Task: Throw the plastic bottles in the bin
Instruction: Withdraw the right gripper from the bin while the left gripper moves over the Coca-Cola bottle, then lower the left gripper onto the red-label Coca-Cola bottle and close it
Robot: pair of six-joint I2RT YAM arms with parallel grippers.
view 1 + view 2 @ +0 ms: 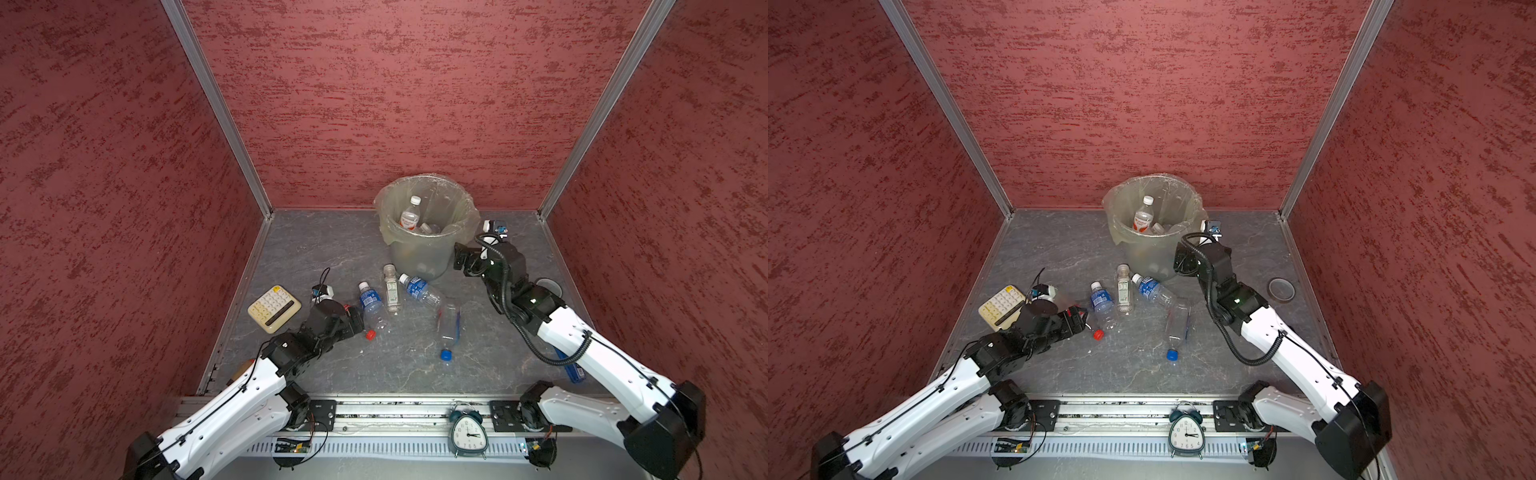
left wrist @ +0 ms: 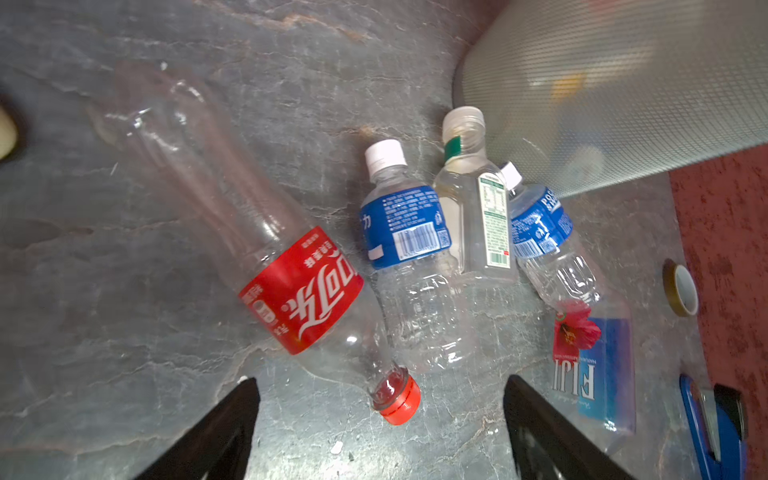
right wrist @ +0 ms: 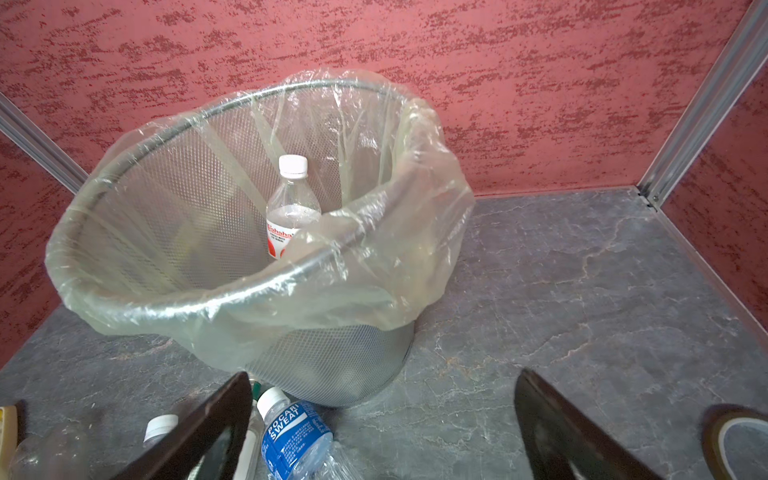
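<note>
While the right gripper hangs higher than the left over the grey marbled tabletop (image 1: 332,249), you can count five clear plastic bottles lying on it in both top views:
- a white-capped one with a blue label (image 1: 371,305)
- a slim one with a white-and-green label (image 1: 391,291)
- a second white-capped, blue-labelled one (image 1: 419,289), just beside the bin's foot
- a squarish blue-capped one (image 1: 449,328)
- a red-capped one (image 1: 370,334), mostly hidden under the left gripper (image 1: 356,320)

The round grey mesh bin lined with a yellowish clear bag (image 1: 419,253) stands near the back wall. Two bottles show inside; the taller has a white cap and a red-and-white label (image 1: 410,214). Also noted: one cream calculator (image 1: 274,308) and one alarm clock (image 1: 469,432). A top view shows one brown tape roll (image 1: 1282,289) clear of the right arm.

Left wrist view: here you get the red-capped bottle whole. It is clear and on its side, with a red label in white script. Its cap lies between the left gripper's fingers, which stand apart and do not touch it. All five bottles show close together. One blue stapler (image 2: 706,428) sits at the edge.

Right wrist view: the right gripper (image 3: 384,374) hangs just in front of the bin, fingers spread, nothing between them. Only the taller bottle shows inside the bin here, nearly upright against the mesh.
</note>
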